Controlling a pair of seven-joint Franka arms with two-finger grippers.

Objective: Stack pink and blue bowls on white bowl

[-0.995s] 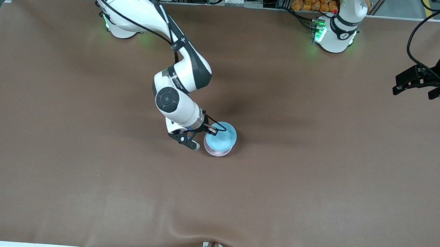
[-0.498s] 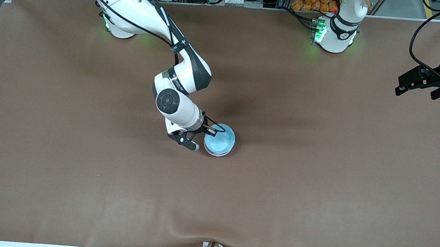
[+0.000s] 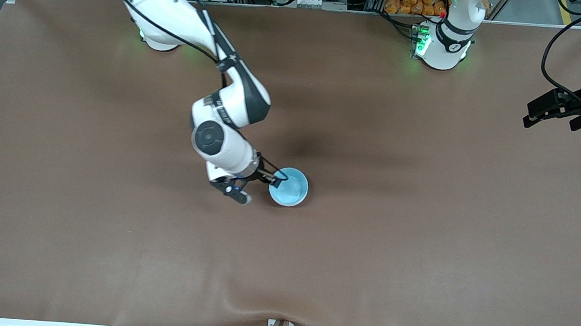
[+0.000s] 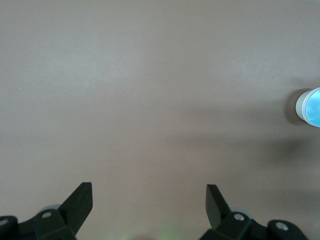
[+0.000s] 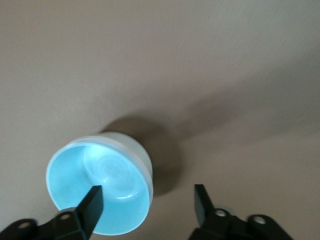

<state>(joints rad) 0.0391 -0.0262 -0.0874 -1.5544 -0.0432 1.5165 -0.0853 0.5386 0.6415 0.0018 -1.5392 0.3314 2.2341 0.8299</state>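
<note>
The blue bowl point(image 3: 289, 187) sits nested on top of a stack near the table's middle, also seen as the blue bowl point(image 5: 100, 192) and, far off, the blue bowl point(image 4: 312, 107). Beneath it only a pale outer wall point(image 5: 141, 152) shows. I cannot tell whether that wall is the pink bowl or the white bowl. My right gripper point(image 3: 258, 187) is open and straddles the rim. One finger hangs over the bowl's hollow and the other is outside it; the right gripper point(image 5: 146, 200) grips nothing. My left gripper point(image 3: 551, 108) waits open over the left arm's end of the table, and in its own view the left gripper point(image 4: 149, 195) is over bare cloth.
A brown cloth point(image 3: 419, 245) covers the table, with a small ripple at its edge nearest the front camera point(image 3: 258, 308). Nothing else stands on it.
The right gripper has opened and let go of the blue bowl, which has settled lower onto the stack. The right wrist has shifted slightly toward its own end. The left arm drifted a little.
</note>
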